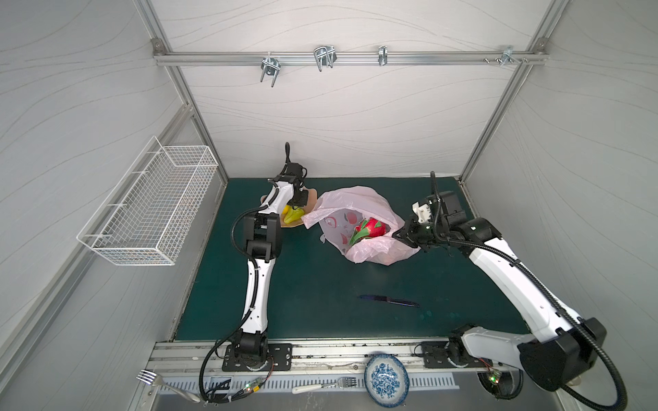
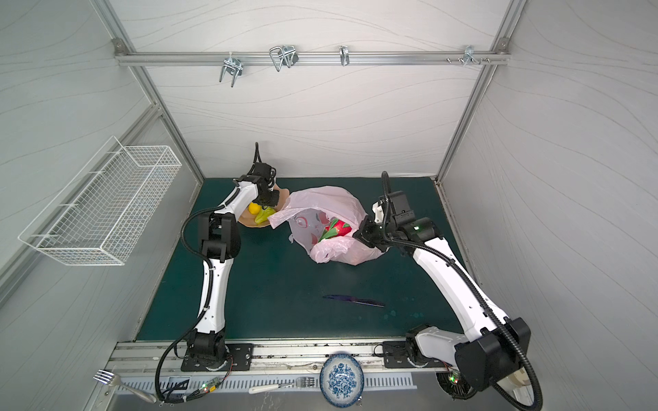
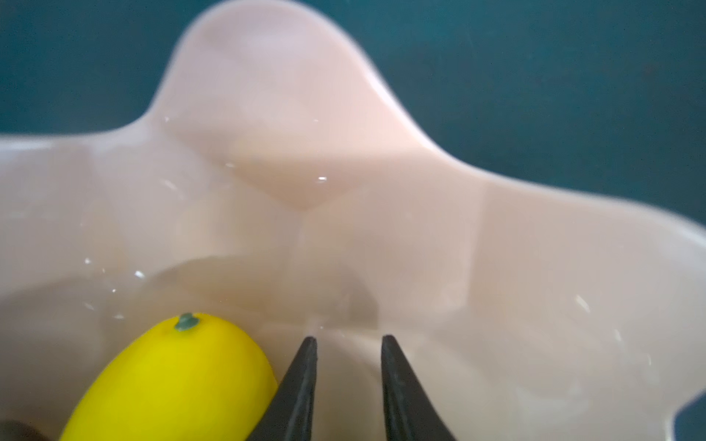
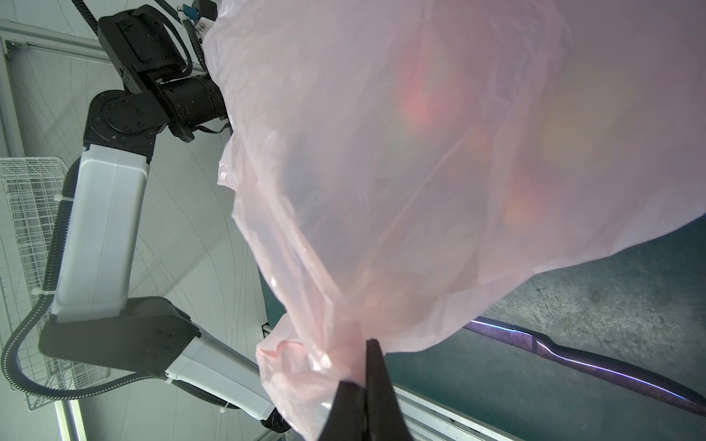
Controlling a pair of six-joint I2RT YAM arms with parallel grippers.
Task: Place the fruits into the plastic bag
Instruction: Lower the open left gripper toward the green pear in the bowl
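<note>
A white wire basket (image 1: 149,203) hangs on the side wall, well apart from our left claw (image 3: 349,338) on its outer side. That claw reaches down into the peach-coloured scalloped plastic bowl (image 1: 314,198). In the left wrist view we see its two black fingers (image 3: 300,385) standing a little apart, released, with only the bare bowl floor between them.

The smooth yellow toy lemon (image 3: 172,382) lies in the bowl just beside one finger, against its outer side or very nearly so; we cannot tell which. In both top views a green toy pear (image 1: 294,214) lies in the same bowl, just beside the lemon and partly under the claw's body.

Between our two claws, the thin translucent pale pink plastic bag with red apple prints (image 1: 356,203) sits on the dark green mat (image 1: 313,284), its mouth gaping upward. One flap reaches the bowl's rim, near the left claw.

The red-green toy dragon fruit (image 1: 370,229) lies inside the bag, near our right claw (image 4: 363,366). That claw is clenched on the bag's edge, the film pinched between its closed fingers. Through the film the right wrist view gives only blurred reddish and yellowish patches, which we cannot identify.

A dark purple knife (image 1: 388,301) lies flat on the mat, well apart from the right claw, toward the arm bases.
</note>
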